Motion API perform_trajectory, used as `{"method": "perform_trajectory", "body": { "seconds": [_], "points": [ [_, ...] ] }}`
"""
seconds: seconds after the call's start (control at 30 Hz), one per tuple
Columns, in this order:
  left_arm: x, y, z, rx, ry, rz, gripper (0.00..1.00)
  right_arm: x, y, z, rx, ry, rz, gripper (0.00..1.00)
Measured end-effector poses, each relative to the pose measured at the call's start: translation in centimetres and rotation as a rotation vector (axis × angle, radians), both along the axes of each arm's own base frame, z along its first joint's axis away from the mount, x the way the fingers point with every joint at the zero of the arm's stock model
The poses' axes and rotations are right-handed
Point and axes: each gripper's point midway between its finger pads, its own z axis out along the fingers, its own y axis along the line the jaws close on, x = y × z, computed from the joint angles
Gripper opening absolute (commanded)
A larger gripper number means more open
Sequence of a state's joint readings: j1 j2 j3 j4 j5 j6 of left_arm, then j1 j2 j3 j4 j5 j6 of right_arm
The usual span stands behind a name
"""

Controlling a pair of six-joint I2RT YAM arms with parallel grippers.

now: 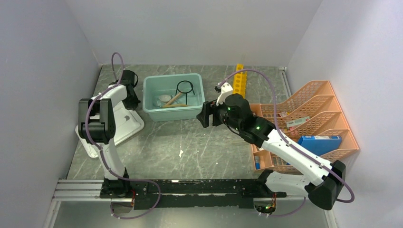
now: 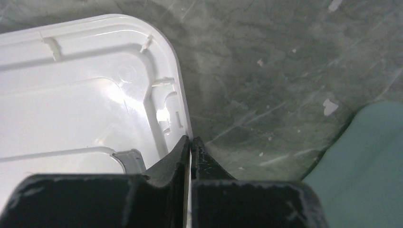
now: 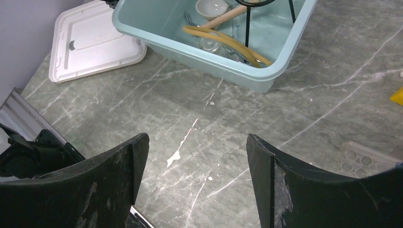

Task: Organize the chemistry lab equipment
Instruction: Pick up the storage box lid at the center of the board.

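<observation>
Lid: white, lying flat on the table at the far left, near the tub.
Left gripper: fingers pinched tight on the lid's thin rim, a little way from a rounded corner.
Tub: pale teal and open, towards the back of the table, between the two grippers.
Ring stand: black wire, standing upright inside the tub.
Hose: tan, lying on the tub floor beside the stand.
Stick: wooden, slanted in the tub just behind the hose.
Right gripper: jaws wide apart, holding nothing, above bare table just right of the tub.
Rack: yellow, with holes, on the table by the back wall, outside the tub.
Organiser: orange mesh, at the far right, with a blue box in one slot.
</observation>
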State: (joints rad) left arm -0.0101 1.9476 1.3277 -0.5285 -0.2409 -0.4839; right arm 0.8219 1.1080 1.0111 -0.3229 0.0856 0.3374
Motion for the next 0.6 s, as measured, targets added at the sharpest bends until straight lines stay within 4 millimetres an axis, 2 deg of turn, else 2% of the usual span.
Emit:
{"method": "perform_trajectory", "body": {
  "seconds": [0.13, 0.47, 0.6],
  "points": [
    [-0.6, -0.2, 1.6, -0.004, -0.004, -0.026, 0.05, -0.2, -0.2, 0.8, 0.019, -0.013, 0.001, 0.79],
    [-1.8, 0.0, 10.8, 0.015, -0.169, -0.066, 0.05, -0.6, 0.1, 1.3, 0.044, -0.005, 0.017, 0.78],
    [-2.8, -0.3, 13.8, 0.005, -0.215, -0.087, 0.05, -0.6, 0.6, 2.8, 0.069, -0.019, 0.034, 0.78]
  ]
}}
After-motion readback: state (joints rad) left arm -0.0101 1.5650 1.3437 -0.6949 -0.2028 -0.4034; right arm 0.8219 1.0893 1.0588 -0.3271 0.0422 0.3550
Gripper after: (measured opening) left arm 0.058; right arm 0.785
